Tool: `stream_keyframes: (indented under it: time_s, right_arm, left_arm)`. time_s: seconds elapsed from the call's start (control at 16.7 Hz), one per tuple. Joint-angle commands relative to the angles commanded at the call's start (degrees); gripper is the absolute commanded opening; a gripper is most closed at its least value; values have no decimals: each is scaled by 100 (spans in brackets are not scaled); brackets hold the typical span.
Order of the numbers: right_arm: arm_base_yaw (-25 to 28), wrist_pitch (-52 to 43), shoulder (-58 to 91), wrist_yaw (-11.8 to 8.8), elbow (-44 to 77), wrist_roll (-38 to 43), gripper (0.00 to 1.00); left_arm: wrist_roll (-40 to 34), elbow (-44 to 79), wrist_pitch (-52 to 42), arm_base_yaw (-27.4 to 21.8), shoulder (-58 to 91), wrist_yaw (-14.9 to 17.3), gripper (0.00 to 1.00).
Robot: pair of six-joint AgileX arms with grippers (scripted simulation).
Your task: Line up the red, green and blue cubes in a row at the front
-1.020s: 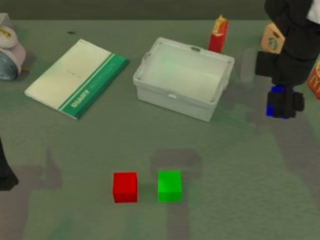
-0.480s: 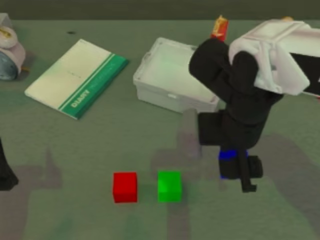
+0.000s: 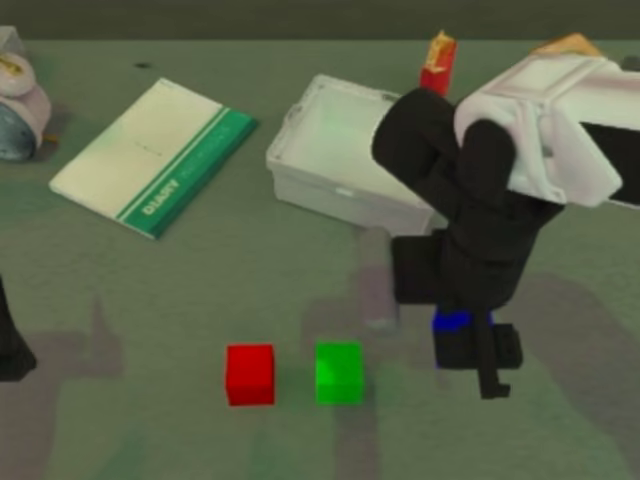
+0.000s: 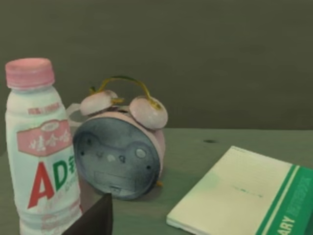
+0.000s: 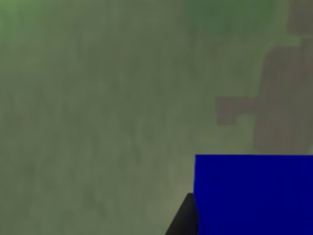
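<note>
— Two cubes sit side by side on the table [image 3: 200, 290]: red cube [image 3: 250, 374] and green cube [image 3: 339, 372], a small gap between them. Where is the third?

— Blue cube [image 3: 452, 321] is in the right gripper [image 3: 470, 345], pinched between its dark fingers. Only a strip of blue shows from above, under the wrist. In the right wrist view the blue cube [image 5: 253, 194] fills one corner, with a dark finger [image 5: 182, 218] against its side and bare table beyond.

— So the fingers are closed on it?

— Closed to the cube's width, yes.

— How does the row lie from that gripper?

— Green is near it, toward the table's left and a little nearer the front edge. Red is beyond green on the same line, farther left.

— What is behind the gripper?

— White bin [image 3: 330, 150], partly covered by the right arm's black and white body. Behind that stands a red carton [image 3: 437, 68]. Well off to the left lies a diary [image 3: 150, 155] with a green stripe.

— And the left arm?

— Parked at the table's left edge; only a dark bit of the left gripper [image 3: 12, 352] shows from above, and I cannot tell how its fingers stand. Its wrist view faces a pink alarm clock [image 4: 120, 152], a bottle [image 4: 41, 156] with a pink cap just beside it, and the diary's corner.
</note>
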Motion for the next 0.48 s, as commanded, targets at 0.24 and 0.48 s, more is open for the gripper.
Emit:
stream_keyframes:
  time_s: [0.24,0.48]
  right_arm:
    - [-5,733,230,-4,-492,20,0]
    - [30,1408,454,2,-931,-3,0]
  left_arm:
    - [0,0,0,0,0,0,100]
    - [0,0,0,0,0,0,100]
